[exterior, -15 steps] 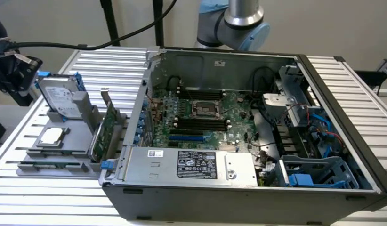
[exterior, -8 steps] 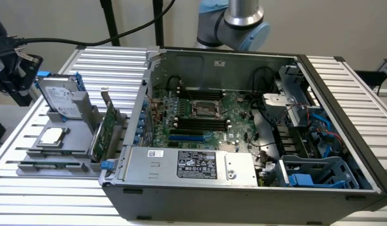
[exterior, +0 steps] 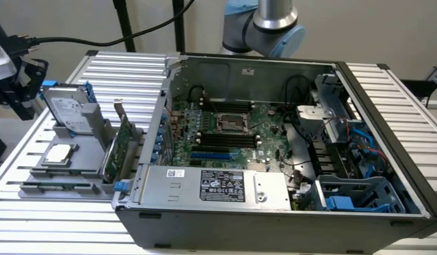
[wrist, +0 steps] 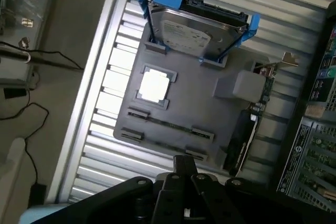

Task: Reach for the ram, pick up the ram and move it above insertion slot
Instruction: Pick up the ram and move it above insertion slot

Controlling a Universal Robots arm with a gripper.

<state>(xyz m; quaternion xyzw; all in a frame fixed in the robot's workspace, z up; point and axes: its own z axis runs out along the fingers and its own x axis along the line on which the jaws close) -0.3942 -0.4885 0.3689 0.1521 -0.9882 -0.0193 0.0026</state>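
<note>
**While the ram lies unclaimed, the reach is only begun**

Since the ram (wrist: pixel 169 125) lies flat in its groove on the grey holder tray (wrist: pixel 199 106), held between small end clips, no part of the pick-up looks done. The gripper (wrist: pixel 182 167) hangs above the tray edge nearest that groove, apart from the stick and with nothing in its grasp. How wide it stands open cannot be told. By that reading the reach is in its early stretch. The grasp, the lift and the carry to the insertion slot (exterior: pixel 226 139) are all left.

Room around the ram is fair. A processor chip (wrist: pixel 154 86) sits near it, low and flat, and a second pair of clips runs just beside it on the gripper's side. The taller neighbours matter more. An expansion card (wrist: pixel 244 135) stands on edge near one end of the ram. A hard drive (wrist: pixel 197 27) rests in its blue bracket at the tray's far end, well apart.

The computer case (exterior: pixel 161 122) raises its side wall between tray and motherboard, on the exterior view's right of the tray. Any carry would likely have to clear that rim. Above the slots the case is open, with the power supply (exterior: pixel 204 186) along the near edge and cables further toward the exterior view's right.
</note>
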